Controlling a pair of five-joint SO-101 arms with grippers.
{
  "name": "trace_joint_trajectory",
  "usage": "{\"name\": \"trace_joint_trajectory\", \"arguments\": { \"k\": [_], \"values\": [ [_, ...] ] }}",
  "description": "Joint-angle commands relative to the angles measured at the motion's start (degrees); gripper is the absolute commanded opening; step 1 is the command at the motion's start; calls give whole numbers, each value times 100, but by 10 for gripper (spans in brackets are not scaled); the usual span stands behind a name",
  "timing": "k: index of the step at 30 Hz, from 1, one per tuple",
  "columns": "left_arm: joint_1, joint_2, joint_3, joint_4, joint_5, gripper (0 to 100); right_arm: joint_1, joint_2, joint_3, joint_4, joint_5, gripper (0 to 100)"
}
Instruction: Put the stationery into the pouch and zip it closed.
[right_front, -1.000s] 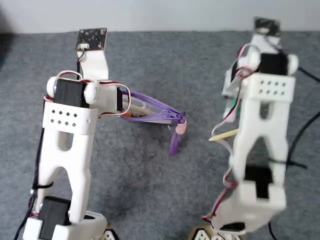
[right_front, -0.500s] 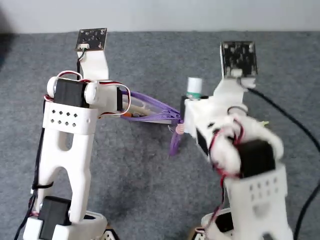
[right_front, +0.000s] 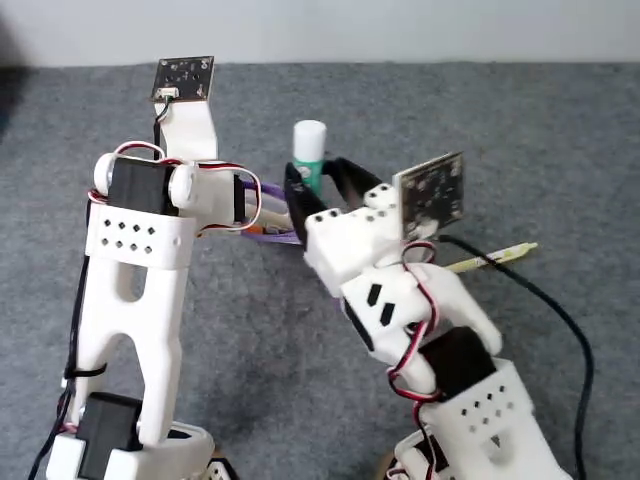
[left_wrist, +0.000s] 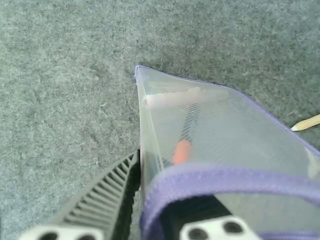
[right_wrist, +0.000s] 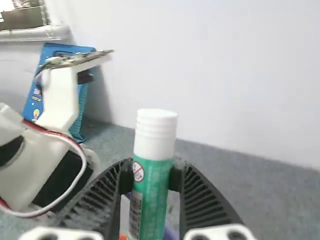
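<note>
A clear pouch with purple trim hangs off the grey carpet, its open rim pinched by my left gripper, which is shut on it. An orange-tipped pen and a pale stick lie inside. In the high view the pouch shows beside the left arm. My right gripper is shut on a green glue stick with a white cap, held upright just over the pouch's right end. The glue stick sits between the black fingers. A yellow pencil lies on the carpet to the right.
The left arm's white body stands at the left, and its wrist camera board is at the back. The right arm's black cable trails across the carpet at the right. A white wall runs along the back edge.
The right arm has swung from the right side of the table toward the centre, carrying the glue stick over to the pouch. The left arm and pouch have stayed put.
</note>
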Motion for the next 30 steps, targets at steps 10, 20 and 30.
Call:
{"name": "trace_joint_trajectory", "arguments": {
  "k": [10, 20, 30],
  "values": [
    [62, 0, -136, 97, 44, 13, -295, -171, 1459, -1736, 1327, 10],
    [53, 0, -136, 97, 44, 13, -277, -180, 527, -462, 1565, 201],
    [35, 0, -136, 97, 44, 13, 646, -180, -879, 1007, 387, 6]
  ]
}}
